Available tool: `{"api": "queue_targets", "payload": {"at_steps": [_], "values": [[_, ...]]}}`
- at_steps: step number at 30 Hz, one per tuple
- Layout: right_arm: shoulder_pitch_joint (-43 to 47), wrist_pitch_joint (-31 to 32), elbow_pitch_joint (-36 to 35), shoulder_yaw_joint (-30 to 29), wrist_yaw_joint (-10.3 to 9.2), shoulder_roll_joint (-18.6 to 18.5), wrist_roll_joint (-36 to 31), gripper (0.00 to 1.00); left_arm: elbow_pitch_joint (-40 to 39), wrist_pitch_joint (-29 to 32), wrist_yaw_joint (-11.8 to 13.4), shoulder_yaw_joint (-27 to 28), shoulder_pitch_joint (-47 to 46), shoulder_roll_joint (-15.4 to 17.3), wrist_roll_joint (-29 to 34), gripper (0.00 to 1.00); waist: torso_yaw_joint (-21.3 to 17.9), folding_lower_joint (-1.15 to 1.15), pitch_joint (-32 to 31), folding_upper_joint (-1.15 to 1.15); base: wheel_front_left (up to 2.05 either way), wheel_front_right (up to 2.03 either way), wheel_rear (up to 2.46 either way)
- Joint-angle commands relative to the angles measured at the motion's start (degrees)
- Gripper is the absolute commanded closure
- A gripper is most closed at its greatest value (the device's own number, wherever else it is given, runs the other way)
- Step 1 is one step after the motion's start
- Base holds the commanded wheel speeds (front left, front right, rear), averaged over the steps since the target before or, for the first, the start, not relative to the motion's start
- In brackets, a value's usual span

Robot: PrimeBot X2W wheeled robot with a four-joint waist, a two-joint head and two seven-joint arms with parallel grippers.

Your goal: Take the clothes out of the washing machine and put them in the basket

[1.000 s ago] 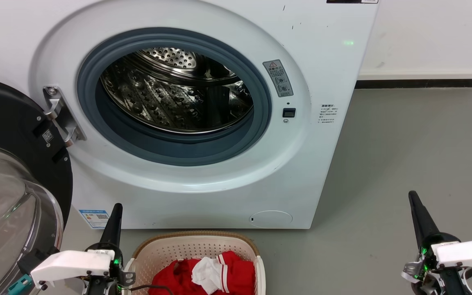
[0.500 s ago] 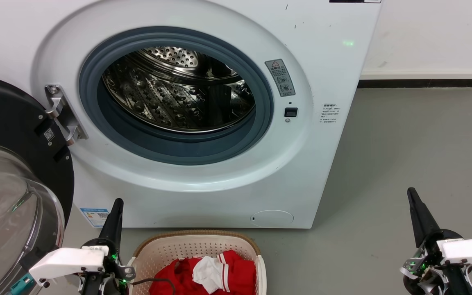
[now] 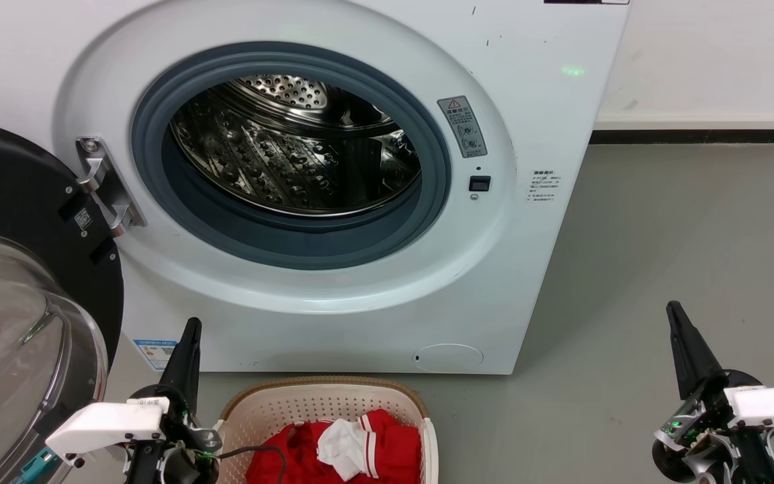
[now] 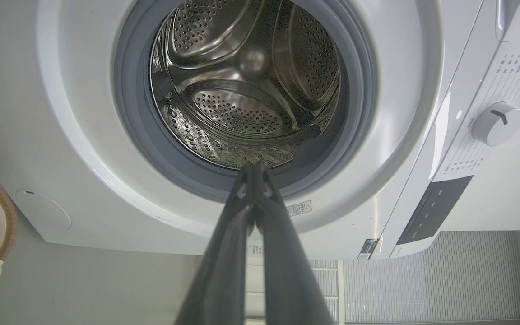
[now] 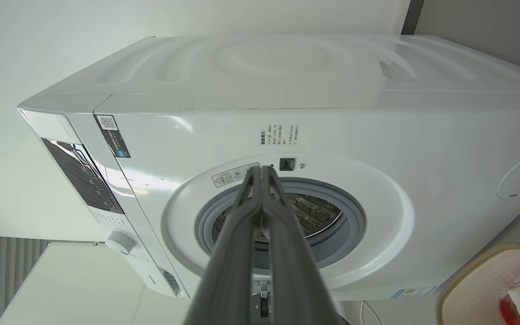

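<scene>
From the head we looked forward and down on the washing machine (image 3: 535,121), close before its front, with the porthole (image 3: 293,245) up the middle and the basket (image 3: 273,420) just under the front panel's foot. On the left wrist we sat low and nearer the washing machine, rolled on our side, staring straight into the drum (image 4: 242,104). The right wrist camera hung farther back from the washing machine, rolled the other way, off toward its latch side, catching front and flank together. All three views shared the porthole; the basket's rim edged into both wrist views.
</scene>
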Motion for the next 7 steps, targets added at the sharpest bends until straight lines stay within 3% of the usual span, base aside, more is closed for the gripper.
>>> {"api": "queue_targets", "payload": {"at_steps": [1,7], "values": [[-0.6,0.1,0.1,-0.1,-0.02,-0.1,0.1,1.0,0.0,0.2,-0.1,0.2,-0.4,-0.1,-0.1,1.0,0.0,0.0,0.0,0.0,0.0,0.0,0.0],[-0.6,0.2,0.1,-0.1,-0.02,-0.1,0.0,1.0,0.0,0.2,-0.1,0.2,-0.4,-0.1,-0.1,1.0,0.0,0.0,0.0,0.0,0.0,0.0,0.0]]}}
